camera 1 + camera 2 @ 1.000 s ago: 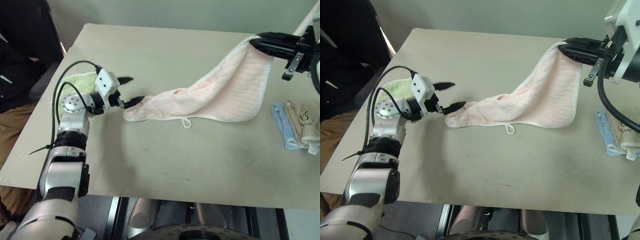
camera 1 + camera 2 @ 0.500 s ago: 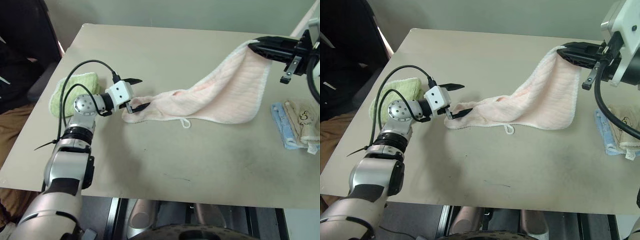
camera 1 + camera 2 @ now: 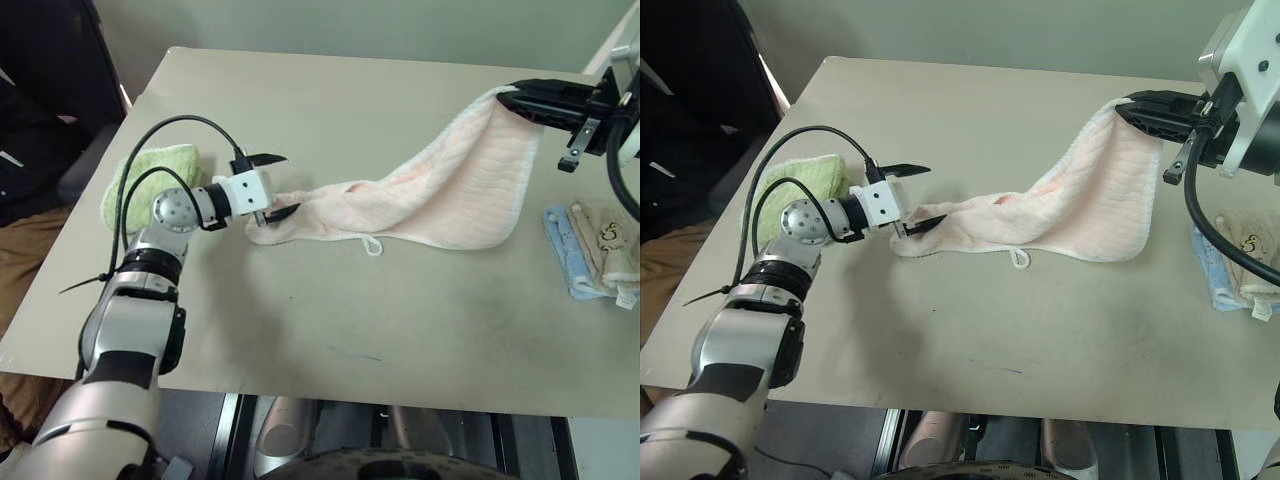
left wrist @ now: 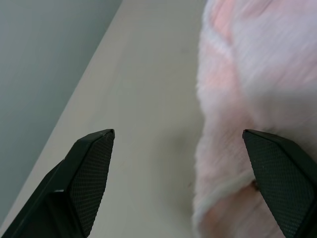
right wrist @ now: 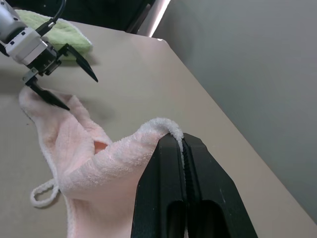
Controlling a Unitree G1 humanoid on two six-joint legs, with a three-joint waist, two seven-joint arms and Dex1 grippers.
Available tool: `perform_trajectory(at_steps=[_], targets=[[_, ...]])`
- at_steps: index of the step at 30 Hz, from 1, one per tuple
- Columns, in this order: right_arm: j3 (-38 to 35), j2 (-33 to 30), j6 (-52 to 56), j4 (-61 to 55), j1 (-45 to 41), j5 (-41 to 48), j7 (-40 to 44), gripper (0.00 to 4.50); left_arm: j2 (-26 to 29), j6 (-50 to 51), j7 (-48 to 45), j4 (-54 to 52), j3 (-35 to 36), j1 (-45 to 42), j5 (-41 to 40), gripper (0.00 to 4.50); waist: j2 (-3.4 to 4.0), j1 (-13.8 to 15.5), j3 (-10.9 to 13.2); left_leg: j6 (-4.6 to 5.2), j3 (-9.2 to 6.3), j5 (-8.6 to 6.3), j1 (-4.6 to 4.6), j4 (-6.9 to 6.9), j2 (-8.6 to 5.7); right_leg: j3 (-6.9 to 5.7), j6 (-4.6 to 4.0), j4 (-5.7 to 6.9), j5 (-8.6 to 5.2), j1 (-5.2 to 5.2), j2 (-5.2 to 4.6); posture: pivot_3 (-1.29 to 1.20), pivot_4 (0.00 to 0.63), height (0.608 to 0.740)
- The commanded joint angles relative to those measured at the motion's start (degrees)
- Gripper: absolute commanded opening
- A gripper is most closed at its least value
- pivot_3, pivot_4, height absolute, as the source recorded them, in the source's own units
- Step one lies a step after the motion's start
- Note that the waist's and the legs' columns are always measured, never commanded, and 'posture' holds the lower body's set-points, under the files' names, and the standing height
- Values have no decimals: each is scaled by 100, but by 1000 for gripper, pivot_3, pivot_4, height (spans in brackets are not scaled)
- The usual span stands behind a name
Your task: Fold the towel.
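Rolling and dipping at the towel's point(image 3: 440, 190) table-lying end, left gripper point(image 3: 274, 186) spread wide; right gripper point(image 3: 1140, 110) clamping the raised corner. Handling soft, limp; pinching hem.

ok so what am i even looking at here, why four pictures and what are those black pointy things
It is a humanoid robot working at a beige table. Two pictures come from cameras in its head, looking down over its arms. The other two come from cameras on its wrists, so the black pointy things are each claw's own two fingers seen up close.

The right claw is shut on one corner of a pale pink towel, holding it up off the table while the rest trails down onto it. The left claw is open at the towel's other end, one finger above the cloth and one at its edge, gripping nothing yet.

Also lying there: a folded green towel by the left arm, and blue and beige cloths on the right.
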Motion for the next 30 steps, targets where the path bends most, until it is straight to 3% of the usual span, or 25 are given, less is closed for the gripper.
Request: perform_trajectory(at_steps=[1, 13, 30], targets=[[-218, -47, -71, -185, -68, 29, -64, 0, 169, 25, 158, 119, -90, -148, 180, 4475, 0, -1, 0, 0, 0, 0, 0, 0, 0, 0, -1, 0, 0, 0, 0, 0, 150, 740], [-144, 224, 13, -99, -837, 156, -264, 0, -166, 18, -820, 131, 125, 293, -411, 4475, 0, 32, 0, 0, -1, 0, -2, 3, -1, 0, -7, 1, -2, 0, 0, 0, 150, 740], [-24, 234, 53, -296, -934, -24, -428, 0, -674, -481, 354, 246, -223, 125, 200, 4475, 0, 37, 0, 0, 1, 1, 0, 5, -1, -1, -1, 3, 5, -1, 0, 0, 150, 740]])
